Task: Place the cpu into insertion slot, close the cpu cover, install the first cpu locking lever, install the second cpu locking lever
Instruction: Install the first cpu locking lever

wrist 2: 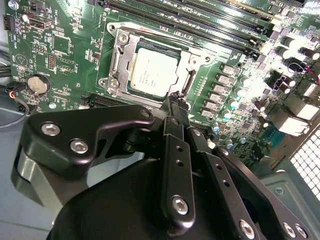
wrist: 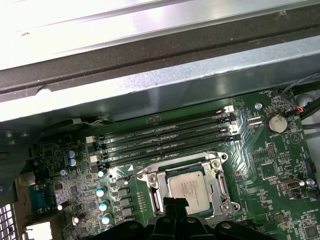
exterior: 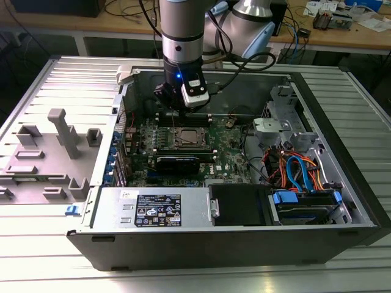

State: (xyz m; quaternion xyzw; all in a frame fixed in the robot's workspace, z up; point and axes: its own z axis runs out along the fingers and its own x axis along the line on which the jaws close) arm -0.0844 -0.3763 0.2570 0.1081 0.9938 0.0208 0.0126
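Observation:
The cpu (wrist 2: 152,70) lies flat in the insertion slot (exterior: 188,139) on the green motherboard, silver top up; its pin field is hidden beneath the chip. The cpu cover (wrist 2: 119,52) lies down around the chip as a metal frame, also seen in the first wrist view (wrist: 216,181) around the cpu (wrist: 189,189). A thin wire lever (wrist: 142,172) runs along one side of the socket. My gripper (wrist 2: 175,98) hovers just above the socket's edge, shut with nothing between its fingers; its tips (wrist: 175,204) sit beside the chip. In the exterior view the gripper (exterior: 175,111) hangs over the board.
Long black memory slots (wrist: 165,135) run beside the socket. A black card (exterior: 183,162) lies on its other side. The case wall (wrist: 150,85) rises close by. Power supply (exterior: 153,210) and drive cables (exterior: 299,171) fill the case front. A grey fixture (exterior: 58,140) stands outside at the exterior view's left.

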